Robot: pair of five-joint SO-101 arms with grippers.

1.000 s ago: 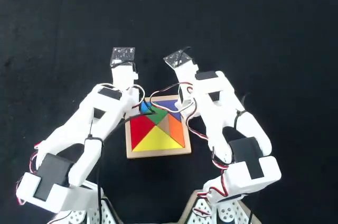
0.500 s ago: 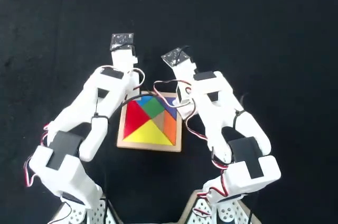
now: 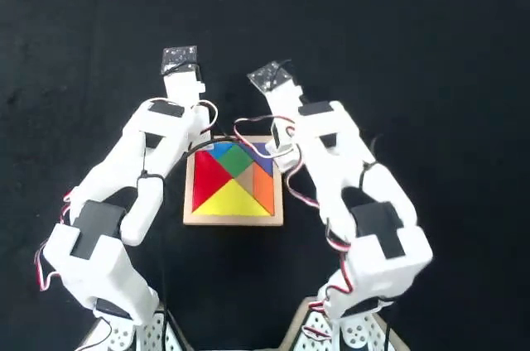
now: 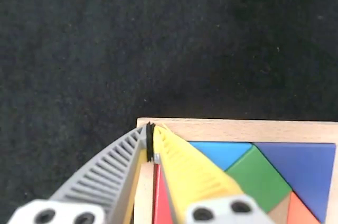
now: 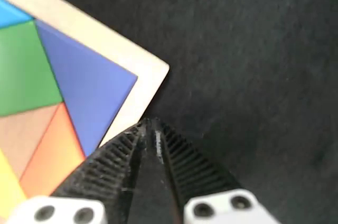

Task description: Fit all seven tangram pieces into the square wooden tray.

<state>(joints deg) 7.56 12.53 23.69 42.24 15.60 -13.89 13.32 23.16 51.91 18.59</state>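
Note:
The square wooden tray (image 3: 233,220) lies between my two arms, with coloured tangram pieces lying flat inside it: red (image 3: 204,183), yellow (image 3: 234,200), green (image 3: 238,159), orange (image 3: 265,187), light blue (image 4: 219,152) and dark blue (image 5: 87,84). My left gripper (image 4: 150,129) is shut, and its tips rest at the tray's far left corner, over the rim. My right gripper (image 5: 150,126) is also shut. Its tips sit on the black cloth just outside the tray's right rim, near the far right corner (image 5: 158,71).
A black cloth (image 3: 431,78) covers the whole table around the tray. Both white arms flank the tray, with their bases at the near edge. Chairs and cables lie beyond the table's far edge.
The tray has slid left and away from the near edge and turned square to the table. Both arms have moved farther away, the left one also swinging left.

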